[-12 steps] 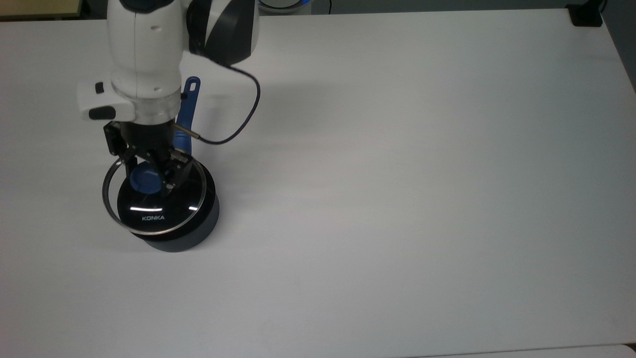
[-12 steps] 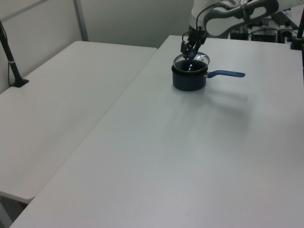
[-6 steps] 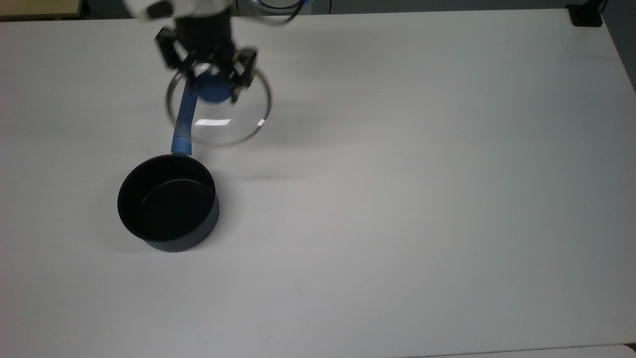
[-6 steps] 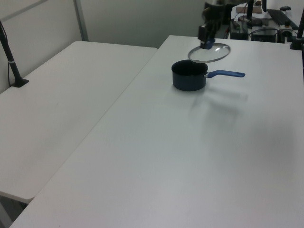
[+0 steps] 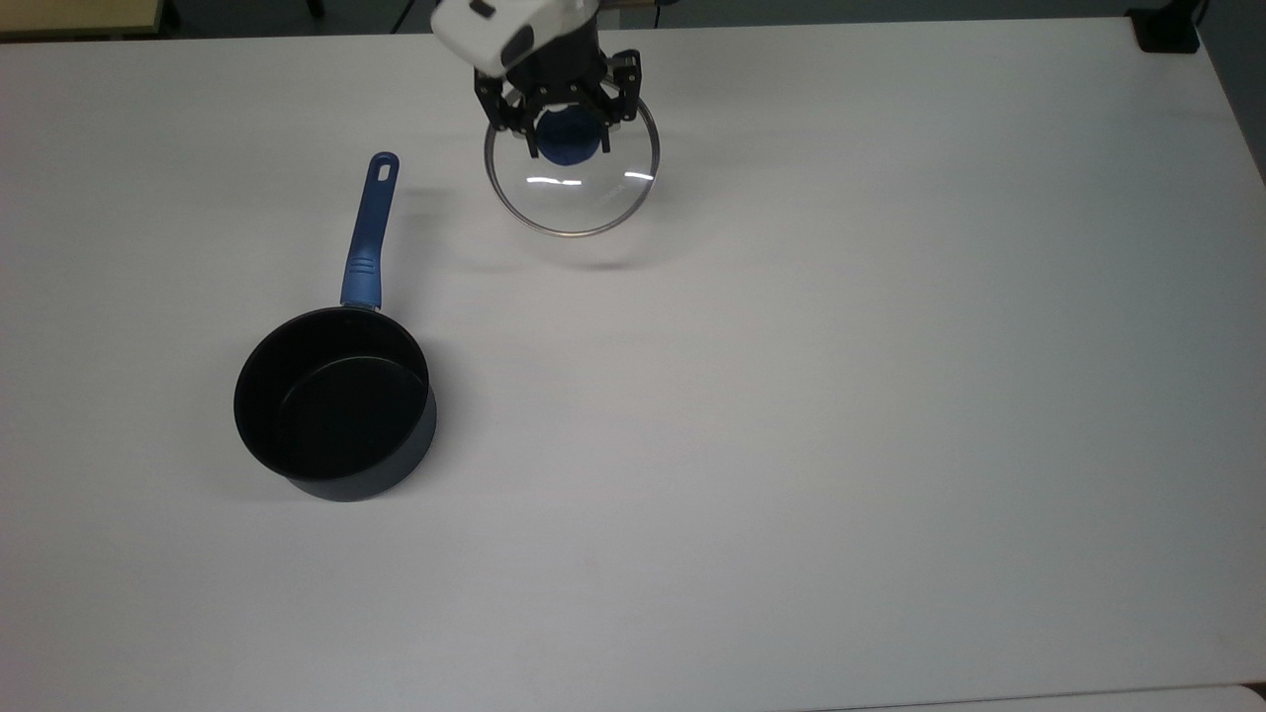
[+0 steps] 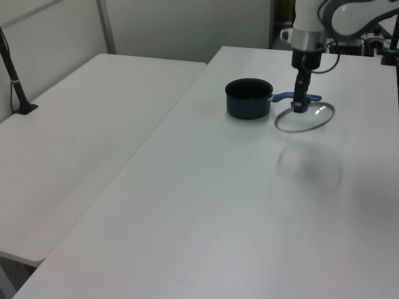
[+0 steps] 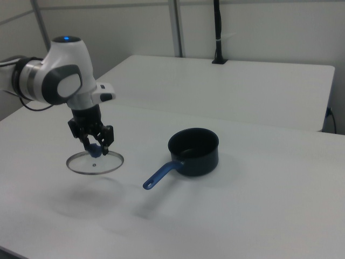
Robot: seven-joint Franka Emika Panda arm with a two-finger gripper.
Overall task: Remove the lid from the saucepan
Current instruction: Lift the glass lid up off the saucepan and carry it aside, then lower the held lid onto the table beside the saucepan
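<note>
The black two-finger gripper (image 5: 571, 133) was clamped on the blue knob of the round clear glass lid (image 5: 572, 188), holding it level above the white table (image 5: 841, 396), well apart from the open dark saucepan (image 5: 334, 403), presumably to set it down.

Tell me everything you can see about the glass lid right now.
The lid is a round clear glass disc with a thin metal rim and a blue knob. The gripper is shut on the knob and holds the lid roughly level in the air, above its shadow on the table, apart from the open saucepan.
</note>
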